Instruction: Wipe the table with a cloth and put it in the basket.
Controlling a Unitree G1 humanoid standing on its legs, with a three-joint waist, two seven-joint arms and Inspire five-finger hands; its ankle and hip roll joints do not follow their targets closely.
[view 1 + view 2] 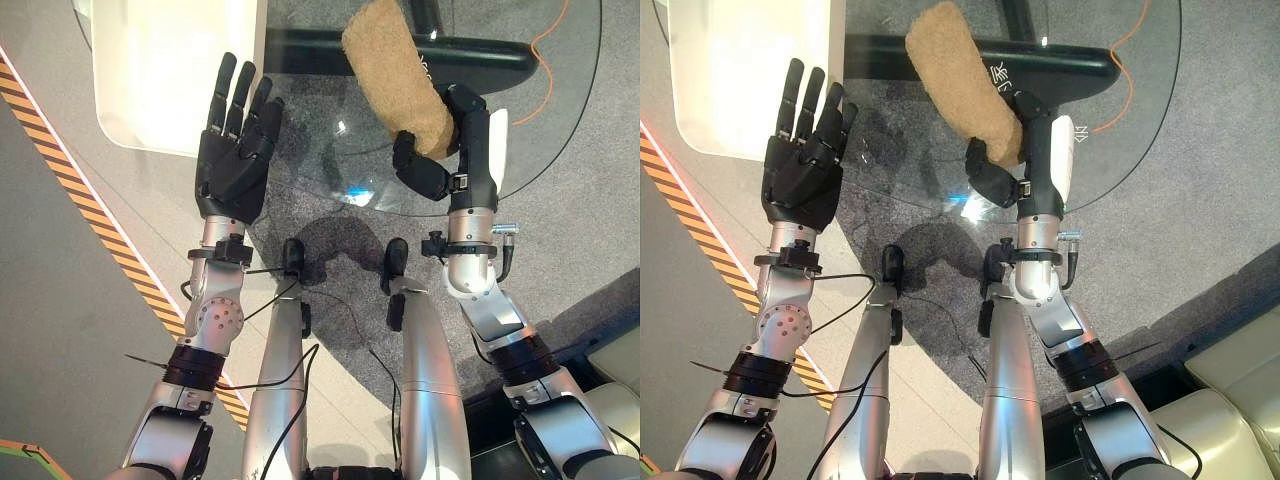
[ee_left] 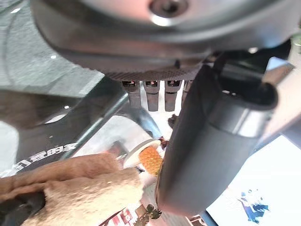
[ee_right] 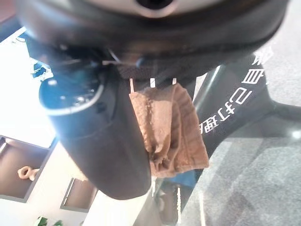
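Cloth (image 1: pixel 398 72), tan and rolled, was clamped in the right hand (image 1: pixel 440 150) above the round glass surface (image 1: pixel 560 120) in the left eye view; the left hand (image 1: pixel 235 140) hovered with fingers straight and apart over the surface's near-left edge, beside a white basket (image 1: pixel 160 80). From the right eye view, the grip looked the same. Within the right wrist view, the cloth (image 3: pixel 169 127) hung between fingers and thumb.

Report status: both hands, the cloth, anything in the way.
Right hand shut on the tan cloth, held over the glass table. Left hand open, fingers straight, at the table's left edge. Nothing on the glass around the cloth.
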